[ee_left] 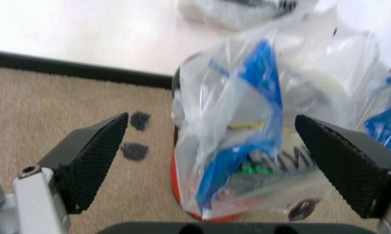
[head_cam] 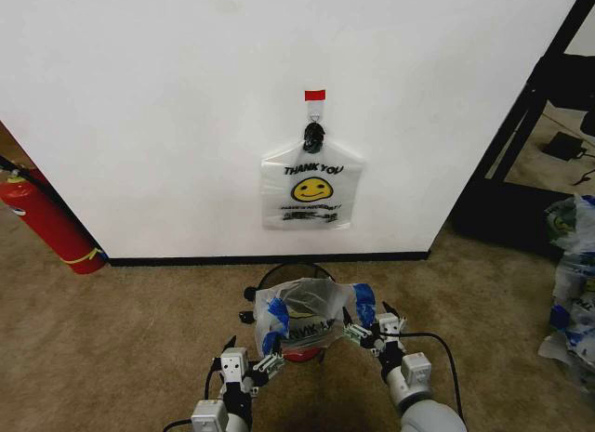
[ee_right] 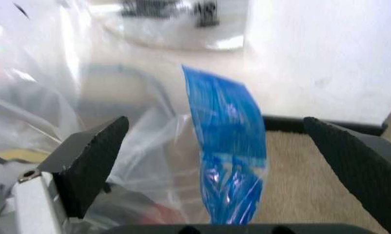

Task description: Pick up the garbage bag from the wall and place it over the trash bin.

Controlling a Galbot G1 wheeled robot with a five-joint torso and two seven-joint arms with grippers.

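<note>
On tan carpet (head_cam: pixel 121 339), both tools flank the garbage bag (head_cam: pixel 302 313), fingers spread.

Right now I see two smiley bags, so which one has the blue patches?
The garbage bag draped over the trash bin, between the left gripper and right gripper. Its handles carry blue patches; the smiley bag hanging on the wall shows none.

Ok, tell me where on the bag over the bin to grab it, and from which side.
Take the garbage bag by its blue patches, probably one per claw: they stand up at either edge of its open mouth above the trash bin. Come in from the robot's side. The left claw and right claw are open, each already straddling a patch.
</note>
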